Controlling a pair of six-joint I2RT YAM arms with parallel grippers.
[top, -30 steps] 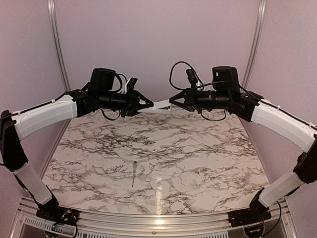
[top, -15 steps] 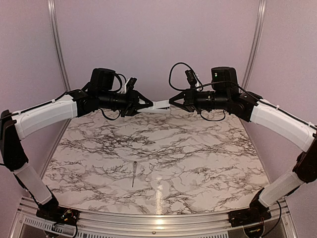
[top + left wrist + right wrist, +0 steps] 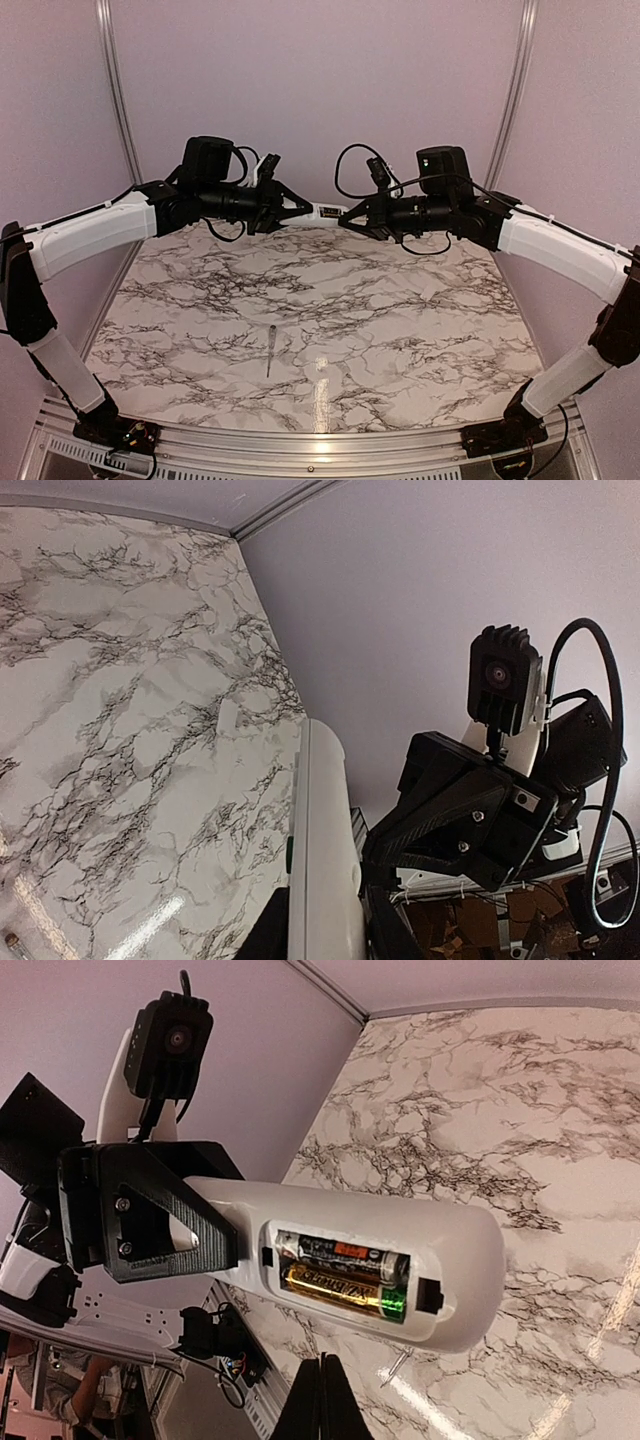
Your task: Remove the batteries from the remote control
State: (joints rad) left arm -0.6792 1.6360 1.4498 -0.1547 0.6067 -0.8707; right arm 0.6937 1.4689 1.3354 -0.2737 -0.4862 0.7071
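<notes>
- Marble-patterned tabletop [image 3: 400, 320] spreads under both arms; you have a thin pale pen-like tool [image 3: 270, 350] lying on it, left of the middle and towards the near edge.
- Your left arm [image 3: 90, 235] reaches in from the left side, held high over the far part of the tabletop.
- The left end effector [image 3: 300, 212] is clamped on one end of the remote control [image 3: 326, 211] and holds it in the air, well clear of the tabletop, its free end pointing to the right.
- In the right wrist view the remote's compartment is open and faces that camera; the batteries [image 3: 340, 1270] sit inside it side by side, one dark with an orange band, one gold with a green end.
- Your right end effector [image 3: 345, 222] has its jaws pressed together and grips nothing; its tip is just beside the remote's free end, level with it, and the right wrist view shows a small gap between them.
- The right arm [image 3: 560, 250] comes in from the right side, mirroring the left.
</notes>
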